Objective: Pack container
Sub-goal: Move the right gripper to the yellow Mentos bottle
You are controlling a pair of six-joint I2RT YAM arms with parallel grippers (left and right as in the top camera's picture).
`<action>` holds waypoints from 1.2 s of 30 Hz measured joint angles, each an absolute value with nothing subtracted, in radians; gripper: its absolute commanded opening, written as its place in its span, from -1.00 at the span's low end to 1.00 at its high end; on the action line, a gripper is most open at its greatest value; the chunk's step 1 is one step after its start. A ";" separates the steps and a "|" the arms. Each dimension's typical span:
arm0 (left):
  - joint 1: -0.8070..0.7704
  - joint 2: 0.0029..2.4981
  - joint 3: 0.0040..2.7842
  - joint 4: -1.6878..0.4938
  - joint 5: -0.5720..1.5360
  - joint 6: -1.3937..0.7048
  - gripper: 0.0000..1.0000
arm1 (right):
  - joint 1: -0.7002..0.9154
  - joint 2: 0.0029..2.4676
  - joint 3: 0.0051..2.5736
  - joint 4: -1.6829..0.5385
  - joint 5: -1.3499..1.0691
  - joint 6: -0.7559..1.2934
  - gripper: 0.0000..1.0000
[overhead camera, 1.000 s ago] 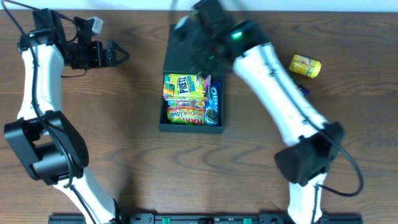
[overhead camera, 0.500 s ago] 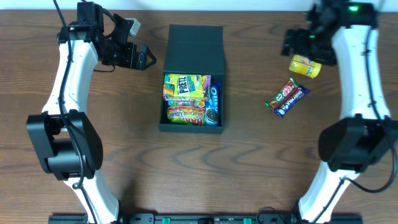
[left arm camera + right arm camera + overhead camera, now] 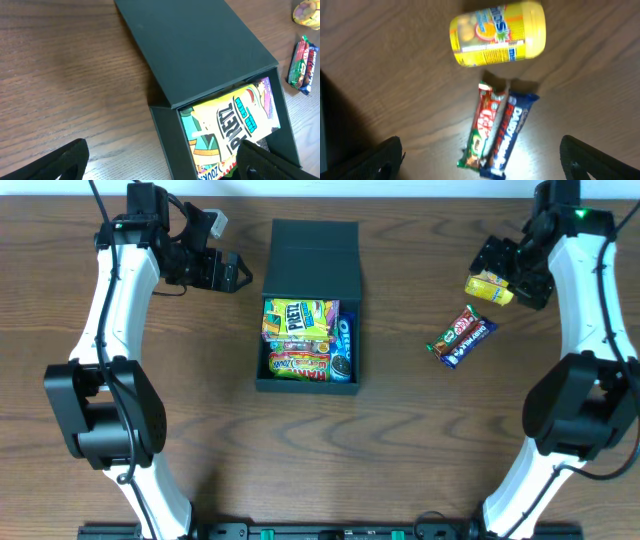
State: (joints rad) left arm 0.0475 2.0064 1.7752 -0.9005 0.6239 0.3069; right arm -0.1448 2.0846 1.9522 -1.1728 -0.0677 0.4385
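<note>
The dark teal-black container (image 3: 309, 385) lies open mid-table, its flap lid (image 3: 314, 258) folded back. Several snack packets fill it, a yellow pretzel bag (image 3: 296, 318) on top; the bag also shows in the left wrist view (image 3: 235, 120). My left gripper (image 3: 232, 275) is open and empty, just left of the lid. My right gripper (image 3: 505, 268) is open and empty, over a yellow canister (image 3: 488, 288) lying on its side. A red-green bar (image 3: 486, 125) and a blue bar (image 3: 509, 135) lie side by side below the canister (image 3: 497, 33).
The two bars (image 3: 460, 337) lie on the wooden table (image 3: 180, 420) right of the container. The table's far edge runs just behind both grippers.
My right arm swung from over the container's lid to the far right and came down by the canister. My left gripper moved right, to beside the lid.
</note>
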 measured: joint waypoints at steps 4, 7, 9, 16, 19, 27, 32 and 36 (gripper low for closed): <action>0.047 2.006 1.775 -0.901 0.624 0.302 0.91 | -0.145 2.085 1.949 -1.111 -0.013 0.441 0.98; 0.047 2.006 1.775 -0.901 0.624 0.296 0.91 | -0.145 2.085 1.949 -1.076 0.011 0.443 0.98; 0.047 2.006 1.775 -0.901 0.624 0.292 0.91 | -0.145 2.085 1.949 -1.074 0.021 0.466 0.99; 0.047 2.006 1.775 -0.901 0.624 0.292 0.91 | -0.145 2.099 1.948 -0.996 -0.039 0.643 0.99; 0.047 2.006 1.775 -0.901 0.624 0.291 0.91 | -0.144 2.107 1.948 -0.960 -0.135 0.679 0.98; 0.047 2.006 1.775 -0.913 0.624 0.289 0.91 | -0.142 2.107 1.947 -0.881 -0.222 0.784 0.98; 0.047 2.006 1.775 -0.916 0.624 0.289 0.91 | -0.141 2.109 1.947 -0.976 -0.187 1.051 0.91; 0.047 2.006 1.775 -0.916 0.624 0.289 0.91 | -0.140 2.116 1.947 -1.050 -0.148 1.295 0.88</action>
State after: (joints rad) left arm 0.0475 2.0064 1.7752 -0.9161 0.6235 0.2886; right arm -0.1398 2.1162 1.9469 -1.0496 -0.1478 1.2953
